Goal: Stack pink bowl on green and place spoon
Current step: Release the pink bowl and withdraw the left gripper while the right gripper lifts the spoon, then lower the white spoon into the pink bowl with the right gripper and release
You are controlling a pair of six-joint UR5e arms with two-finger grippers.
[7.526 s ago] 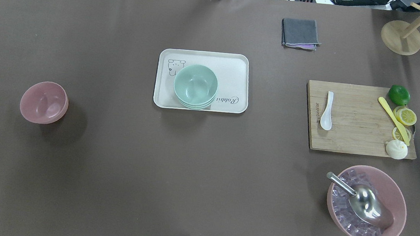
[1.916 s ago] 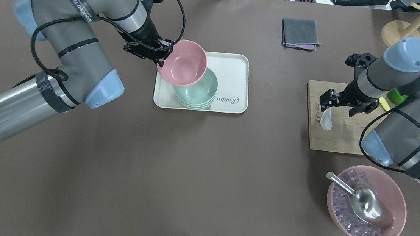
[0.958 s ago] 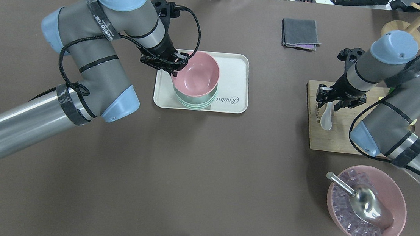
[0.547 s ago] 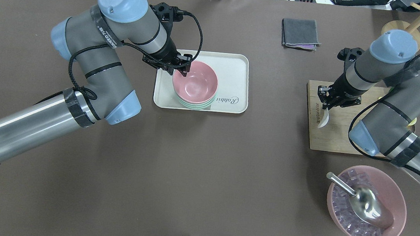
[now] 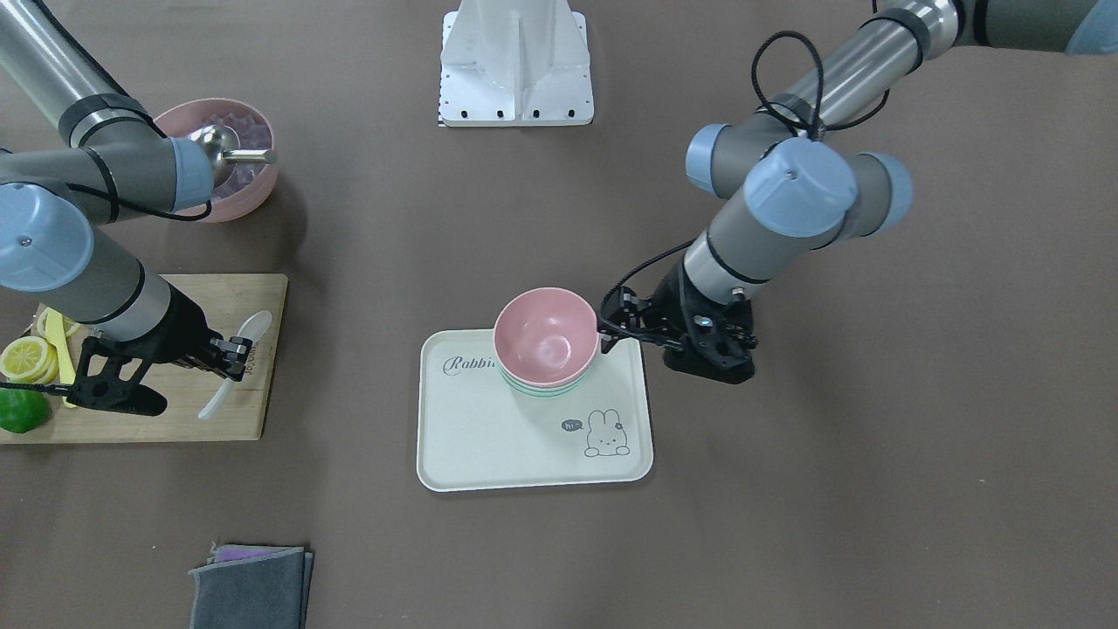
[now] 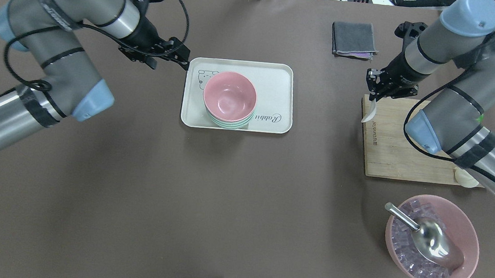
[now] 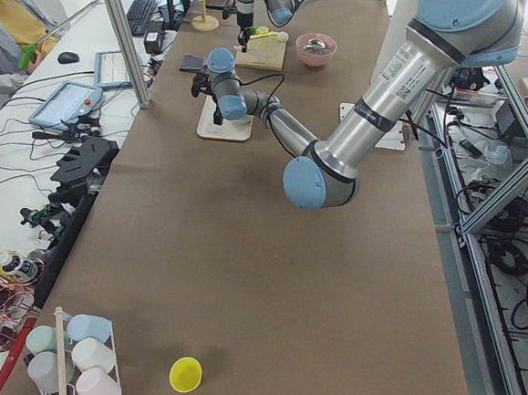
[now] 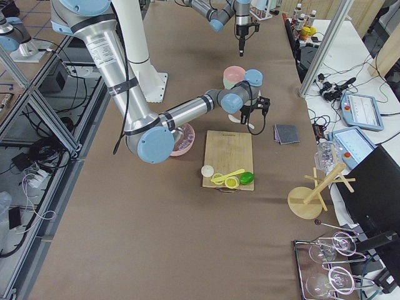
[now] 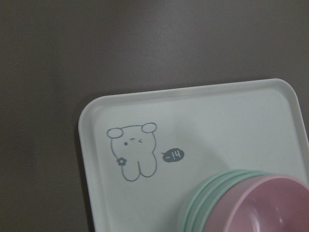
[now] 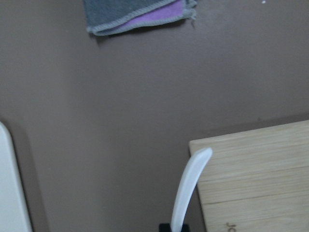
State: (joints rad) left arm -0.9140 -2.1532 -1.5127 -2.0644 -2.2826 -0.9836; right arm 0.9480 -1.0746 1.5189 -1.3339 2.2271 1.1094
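Fingers of the left gripper (image 6: 184,58), seemingly spread, have released the pink bowl (image 6: 229,96) onto the green bowls (image 6: 230,123) (stacking done); right gripper (image 6: 373,91), clamping the spoon (image 6: 367,113), has lifted it.

Left arm (image 6: 57,64) & right arm (image 6: 456,108) are clad in grey, w/ silver tube sections, light-blue joint caps, black tape bands. 1 black cable (image 6: 188,17) is looped at each wrist. Left gripper (image 6: 185,57) & right gripper (image 6: 373,92): black.
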